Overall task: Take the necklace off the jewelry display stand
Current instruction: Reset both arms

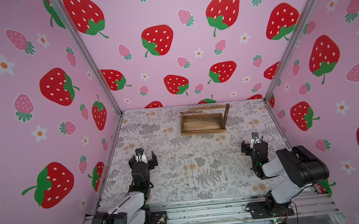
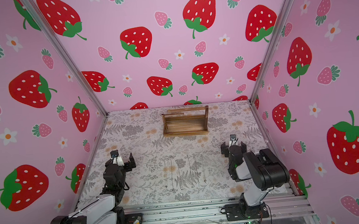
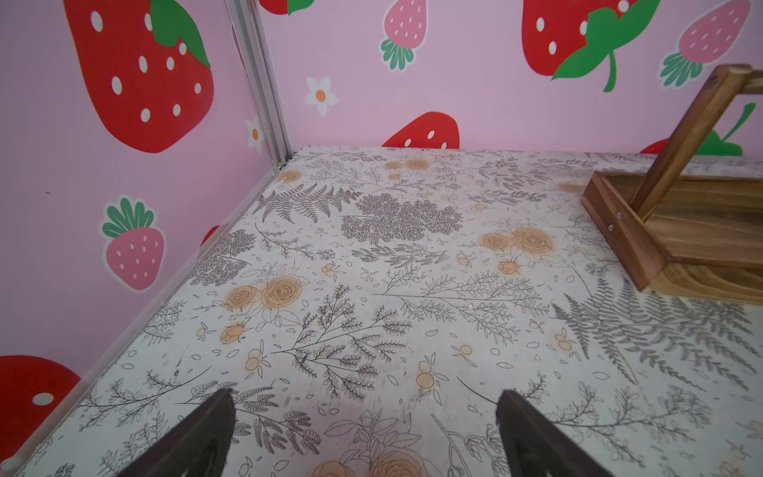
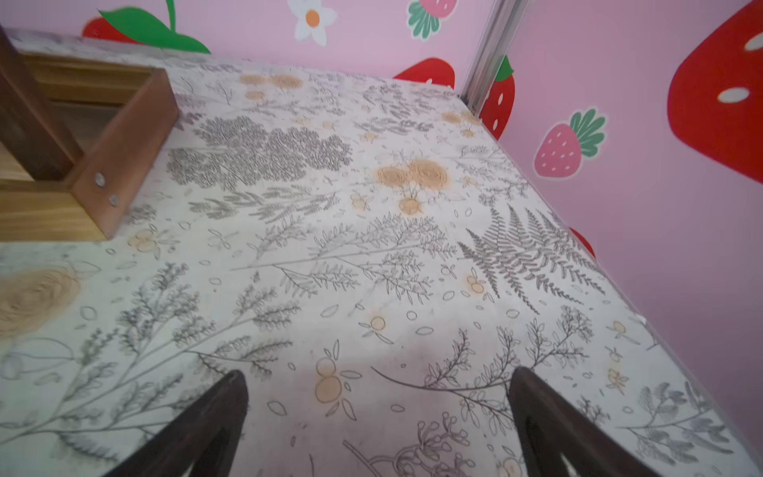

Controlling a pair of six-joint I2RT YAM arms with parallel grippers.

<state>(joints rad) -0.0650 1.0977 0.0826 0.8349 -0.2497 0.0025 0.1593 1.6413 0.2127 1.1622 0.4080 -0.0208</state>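
Both empty, jaws wide apart: left end effector (image 1: 143,159), right end effector (image 1: 254,147).

Both top views looked steeply down from high above the table's (image 1: 166,144) near edge, sharing the whole scene. Each wrist view sat low, facing its own far corner and catching one end of the jewelry display stand (image 3: 623,235) (image 4: 124,136).

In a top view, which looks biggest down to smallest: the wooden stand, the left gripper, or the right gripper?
1. The jewelry display stand looks clearly the largest.
2. The left gripper and the right gripper, both open, look about the same size, so I won't rank one above the other.
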